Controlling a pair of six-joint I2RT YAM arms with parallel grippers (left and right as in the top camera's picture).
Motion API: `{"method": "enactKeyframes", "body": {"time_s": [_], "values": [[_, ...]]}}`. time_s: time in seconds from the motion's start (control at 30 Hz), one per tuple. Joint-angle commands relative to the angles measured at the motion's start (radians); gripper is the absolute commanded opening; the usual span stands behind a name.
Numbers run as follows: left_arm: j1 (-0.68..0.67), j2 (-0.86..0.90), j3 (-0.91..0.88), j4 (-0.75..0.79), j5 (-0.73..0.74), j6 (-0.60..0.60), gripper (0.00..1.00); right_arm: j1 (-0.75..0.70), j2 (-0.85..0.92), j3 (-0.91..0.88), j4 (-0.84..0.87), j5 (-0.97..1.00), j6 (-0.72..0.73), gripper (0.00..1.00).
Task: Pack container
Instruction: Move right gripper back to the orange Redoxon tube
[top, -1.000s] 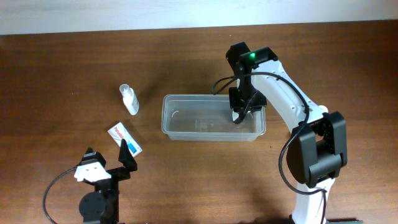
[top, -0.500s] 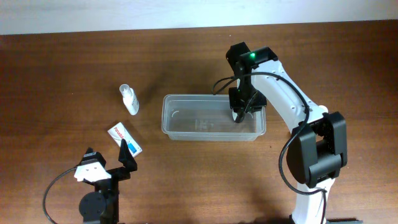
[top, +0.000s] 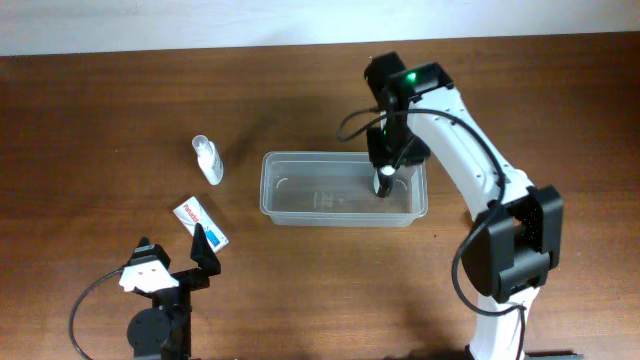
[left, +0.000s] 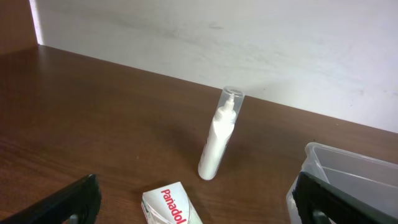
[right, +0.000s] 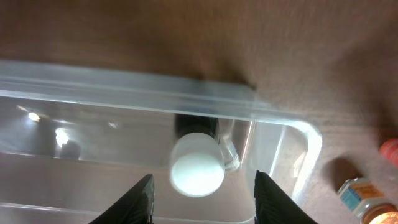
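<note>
The right arm (top: 450, 130) has lifted and swung a little toward the far edge, uncovering a white-capped bottle (top: 383, 184) at the container's right end.

The container (top: 300, 213) sits mid-worktop. The right gripper (right: 203, 186) hangs over the bottle with its fingers spread wider than the cap and touching nothing. I judge one item packed.

The box (top: 200, 222) and spray bottle (top: 208, 160) lie left of the container, toward the left edge. Neither is packed. The left gripper (top: 175, 255) waits at the near-left corner, spread wide and empty.

An orange-capped bottle (right: 364, 199) stands outside the container's right end. It is cut off in the right wrist view and hidden under the arm from overhead. The packed bottle's body is blurred beneath its cap.
</note>
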Motion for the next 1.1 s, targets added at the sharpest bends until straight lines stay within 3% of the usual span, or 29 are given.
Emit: {"method": "enactKeyframes", "body": {"time_s": [0.0, 0.17, 0.4, 0.47, 0.5, 0.63, 0.8, 1.07], "values": [[0.0, 0.0, -0.005, -0.001, 0.007, 0.019, 1.0, -0.027, -0.079, 0.117, -0.049, 0.005, -0.018, 0.45], [0.0, 0.0, -0.005, -0.001, 0.007, 0.019, 1.0, -0.121, -0.106, 0.237, -0.169, 0.048, -0.019, 0.46], [0.0, 0.0, -0.005, -0.001, 0.007, 0.019, 1.0, -0.359, -0.161, 0.299, -0.314, 0.054, -0.068, 0.47], [0.0, 0.0, -0.005, -0.001, 0.007, 0.018, 1.0, -0.431, -0.161, 0.298, -0.334, 0.053, -0.097, 0.52], [0.0, 0.0, -0.005, -0.001, 0.007, 0.019, 0.99, -0.462, -0.161, 0.295, -0.334, 0.045, -0.116, 0.63], [0.0, 0.0, -0.005, -0.001, 0.007, 0.019, 0.99, -0.577, -0.15, 0.294, -0.326, 0.046, -0.168, 0.79], [0.0, 0.0, -0.005, -0.001, 0.007, 0.018, 0.99, -0.657, -0.137, 0.293, -0.331, 0.034, -0.203, 0.83], [0.0, 0.0, -0.005, -0.001, 0.007, 0.018, 0.99, -0.705, -0.136, 0.23, -0.322, -0.077, -0.297, 0.83]]}}
